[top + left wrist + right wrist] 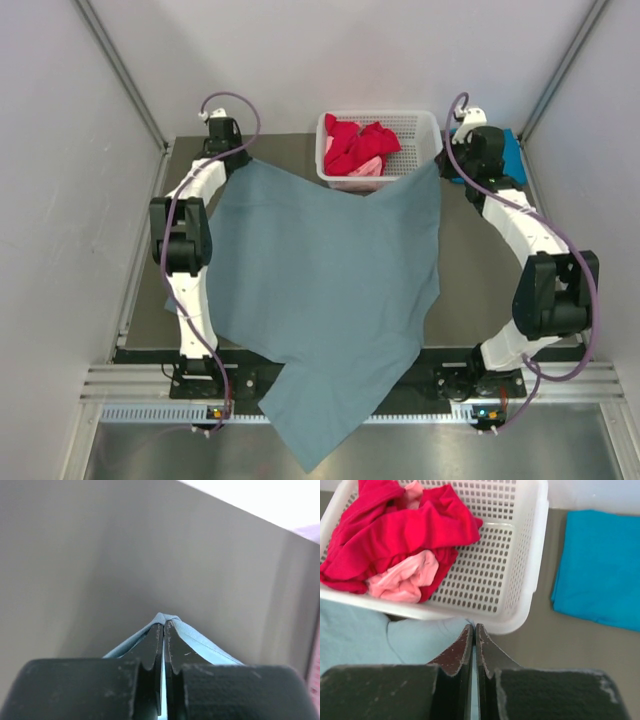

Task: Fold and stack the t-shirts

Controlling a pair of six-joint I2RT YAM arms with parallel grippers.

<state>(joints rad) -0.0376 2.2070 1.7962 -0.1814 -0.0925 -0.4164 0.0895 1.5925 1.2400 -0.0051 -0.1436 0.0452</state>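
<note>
A large grey-blue t-shirt (pixel 320 270) lies spread over the table, and its near end hangs off the front edge. My left gripper (pixel 238 160) is shut on its far left corner; in the left wrist view the cloth (pixel 200 642) folds over the tips of that gripper (pixel 164 625). My right gripper (pixel 442 165) is shut on the far right corner, and the right wrist view shows this gripper (pixel 474 629) pinching the cloth (pixel 360 635) just in front of the basket. A folded turquoise t-shirt (pixel 605 565) lies flat at the far right.
A white lattice basket (pixel 380 115) stands at the back centre with a crumpled red shirt (pixel 355 140) and a pink shirt (pixel 365 168) in it. Its rim (pixel 540 555) is close to my right fingertips. Grey walls close in both sides.
</note>
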